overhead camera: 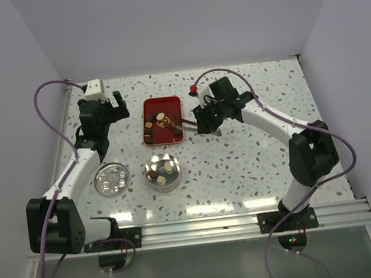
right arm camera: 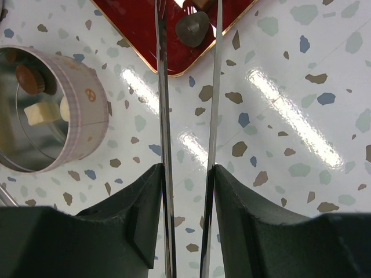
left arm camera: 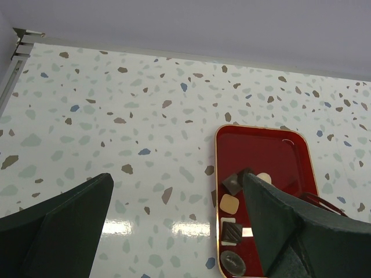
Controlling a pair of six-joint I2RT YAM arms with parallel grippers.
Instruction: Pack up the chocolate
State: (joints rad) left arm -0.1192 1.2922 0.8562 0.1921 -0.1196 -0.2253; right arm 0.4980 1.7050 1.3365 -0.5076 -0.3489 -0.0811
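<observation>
On glossy red tray (left arm camera: 264, 150), squarish chocolate (left arm camera: 230, 204)

The top external camera looks down from above and behind the near edge of the table (overhead camera: 242, 166), taking in all of it. The left wrist camera sits well above the table, facing the far edge. The right wrist camera looks steeply down along the tweezers (right arm camera: 164, 116), very close to the surface. All three views share the red tray (overhead camera: 168, 106); the top and right wrist views also share the tin (right arm camera: 81, 116).
</observation>
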